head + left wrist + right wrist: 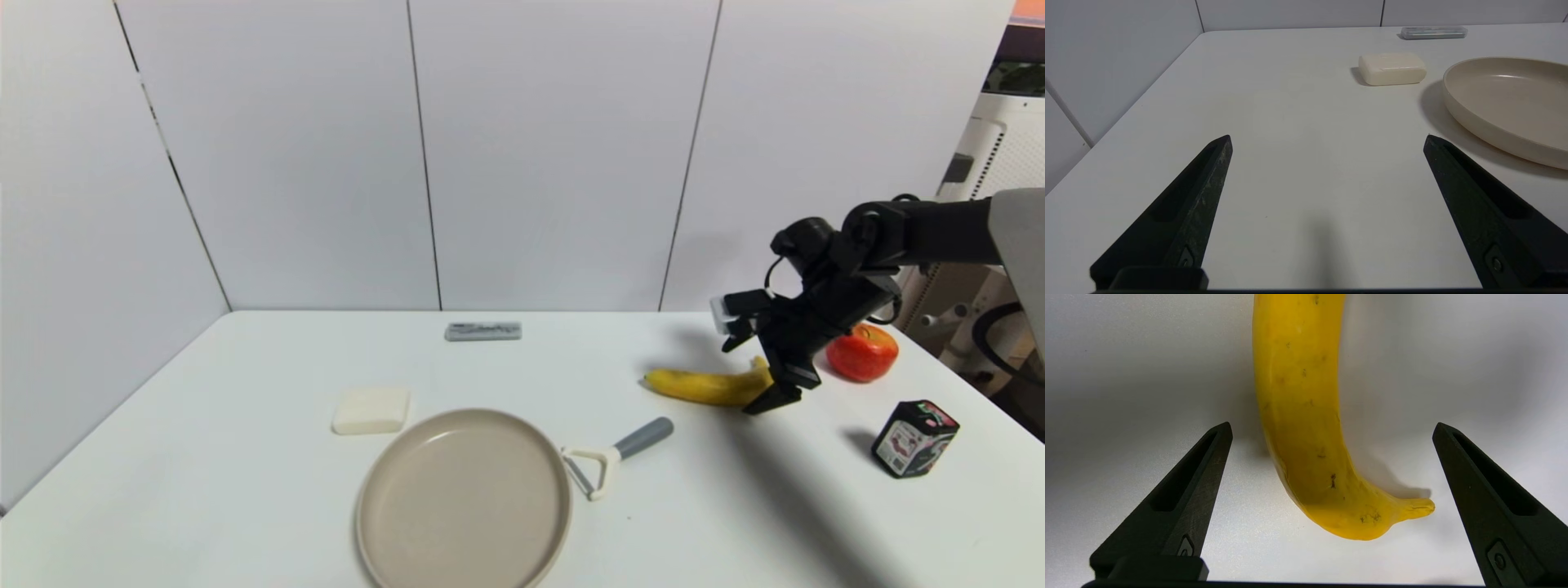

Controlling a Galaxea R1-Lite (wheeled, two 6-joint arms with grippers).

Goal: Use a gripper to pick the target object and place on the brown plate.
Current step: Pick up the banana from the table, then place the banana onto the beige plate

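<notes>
The yellow banana [706,386] lies on the white table, right of centre. My right gripper [759,371] is open and hangs over the banana's right, stem end; in the right wrist view the banana [1306,428] lies between the spread fingers, which do not touch it. The brown plate [464,500] sits empty at the front centre and also shows in the left wrist view [1506,106]. My left gripper [1329,139] is open and empty above bare table left of the plate; it is out of the head view.
A peeler [616,457] lies between the plate and the banana. A red-orange apple [862,351] sits behind my right gripper. A dark small box [914,438] stands at the right. A cream block [371,409] and a grey case [482,331] lie farther back.
</notes>
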